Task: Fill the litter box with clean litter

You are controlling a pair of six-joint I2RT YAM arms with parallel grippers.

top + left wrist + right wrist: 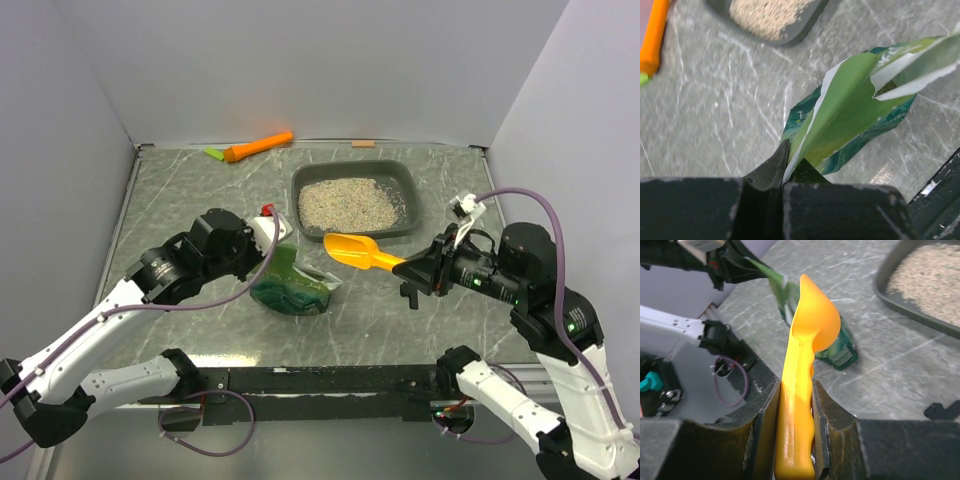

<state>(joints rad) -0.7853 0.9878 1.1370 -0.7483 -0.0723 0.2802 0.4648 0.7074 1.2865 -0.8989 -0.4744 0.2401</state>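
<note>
The dark grey litter box (400,176) sits at the back centre and holds a layer of beige clean litter (350,203); its corner also shows in the left wrist view (805,27) and the right wrist view (890,295). A green bag (292,283) lies in front of it. My left gripper (272,240) is shut on the bag's top edge (840,110), which is torn open. My right gripper (412,270) is shut on the handle of an orange scoop (356,250), whose bowl (815,320) points left toward the bag and hangs above the table.
An orange carrot-shaped object (256,147) with a green tip lies at the back left, near the wall. A small tan piece (363,144) sits at the back edge. Walls close the table on three sides. A black bar (330,378) runs along the near edge.
</note>
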